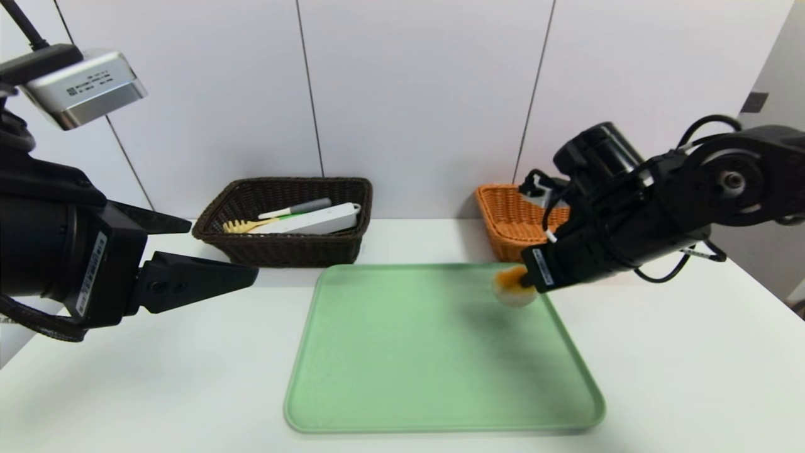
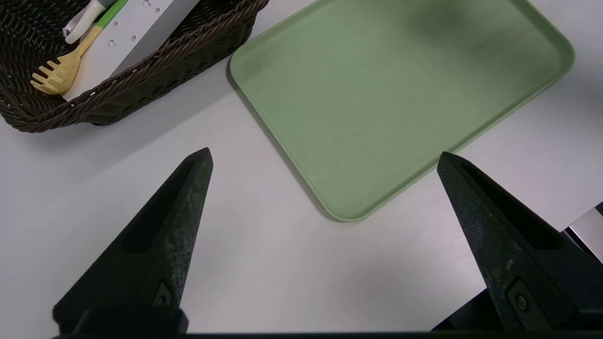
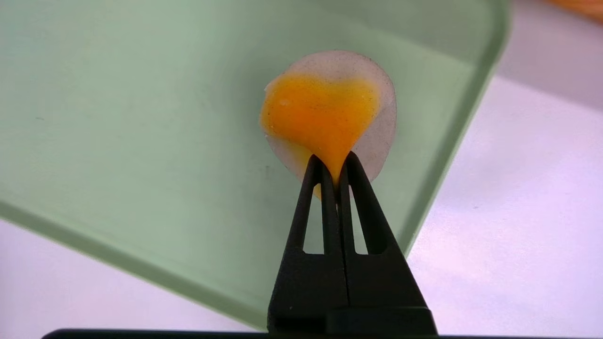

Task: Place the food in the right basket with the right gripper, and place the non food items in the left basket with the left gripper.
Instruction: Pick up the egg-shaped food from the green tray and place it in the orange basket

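Over the green tray (image 1: 440,352), my right tool (image 3: 334,157) pinches the egg-like food (image 3: 325,110); left of it, my left tool (image 2: 325,153) hangs wide and empty.

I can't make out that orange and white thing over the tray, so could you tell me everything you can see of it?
The egg-like piece is thin and soft-looking: a glossy orange patch on a pale, rounded sheet. The right gripper pinches it, puckering the orange, over the green tray's far right corner area.
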